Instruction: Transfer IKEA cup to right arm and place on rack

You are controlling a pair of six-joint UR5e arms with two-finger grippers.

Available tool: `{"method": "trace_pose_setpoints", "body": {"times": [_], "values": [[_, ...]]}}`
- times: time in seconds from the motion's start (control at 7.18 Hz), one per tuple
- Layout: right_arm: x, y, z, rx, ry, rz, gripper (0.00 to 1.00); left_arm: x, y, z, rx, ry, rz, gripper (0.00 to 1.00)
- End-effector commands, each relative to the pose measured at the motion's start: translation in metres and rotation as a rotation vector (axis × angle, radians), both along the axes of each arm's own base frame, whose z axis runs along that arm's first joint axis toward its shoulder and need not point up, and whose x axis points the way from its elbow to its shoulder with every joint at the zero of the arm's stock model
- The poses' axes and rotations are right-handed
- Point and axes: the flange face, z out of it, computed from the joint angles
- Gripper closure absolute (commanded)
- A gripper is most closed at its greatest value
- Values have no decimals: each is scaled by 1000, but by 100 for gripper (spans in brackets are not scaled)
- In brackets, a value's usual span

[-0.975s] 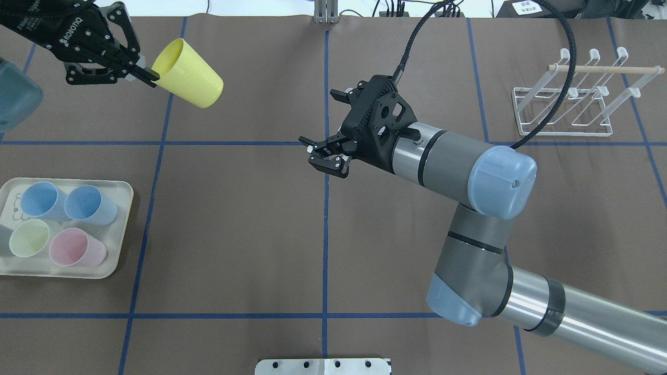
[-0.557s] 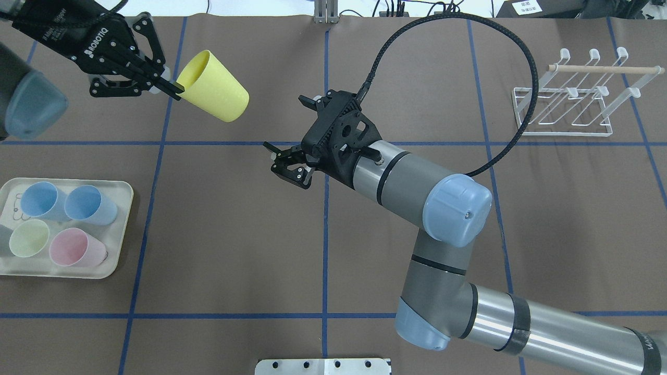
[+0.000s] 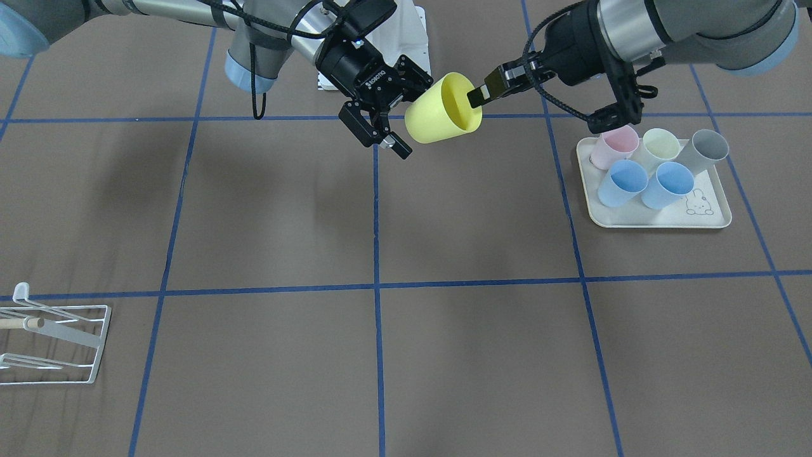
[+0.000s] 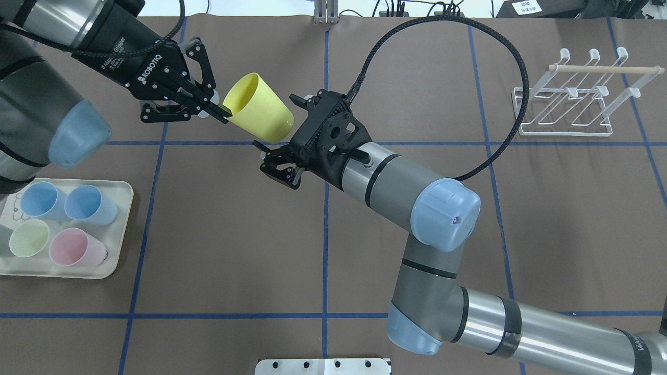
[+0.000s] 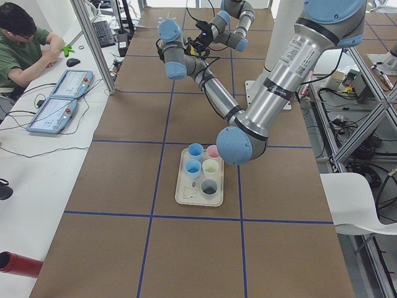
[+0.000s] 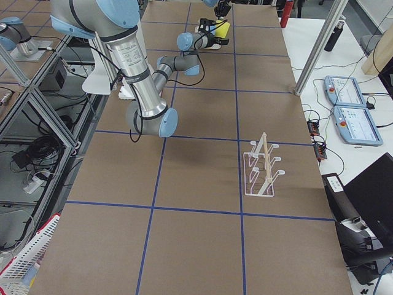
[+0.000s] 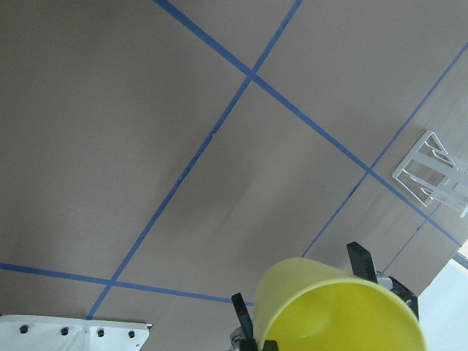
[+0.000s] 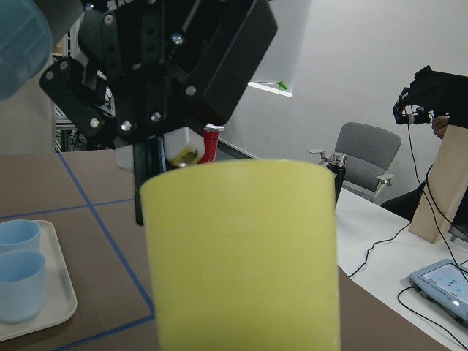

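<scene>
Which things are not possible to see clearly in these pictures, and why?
- Right wrist view: the yellow cup fills the lower middle of the frame, so whether the right tool touches it is hidden.
- Front-facing view: the rack is cut off by the left edge.
- Overhead view: the grey cup on the tray is almost cut off by the left edge.
- Exterior left view: the handover is too small.

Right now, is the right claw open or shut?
Open. The right claw has its fingers spread wide, one on each side of the base of the cup.
</scene>
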Motion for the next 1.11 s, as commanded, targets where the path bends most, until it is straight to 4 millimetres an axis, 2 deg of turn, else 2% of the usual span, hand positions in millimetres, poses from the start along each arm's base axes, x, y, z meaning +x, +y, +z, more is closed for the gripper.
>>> {"method": "trace_pose_setpoints", "body": {"times": [0.0, 0.7, 0.84, 0.98], "values": [[1, 1, -2, 2, -5, 0, 1, 4, 2, -3, 3, 2, -1, 100], [4, 0, -5, 17, 3, 25, 1, 6, 3, -3, 3, 2, 2, 100], [5, 0, -5, 19, 2, 28, 3, 6, 3, -3, 3, 2, 2, 100], [4, 1, -6, 47, 24, 37, 10, 6, 3, -3, 3, 2, 4, 100]]}}
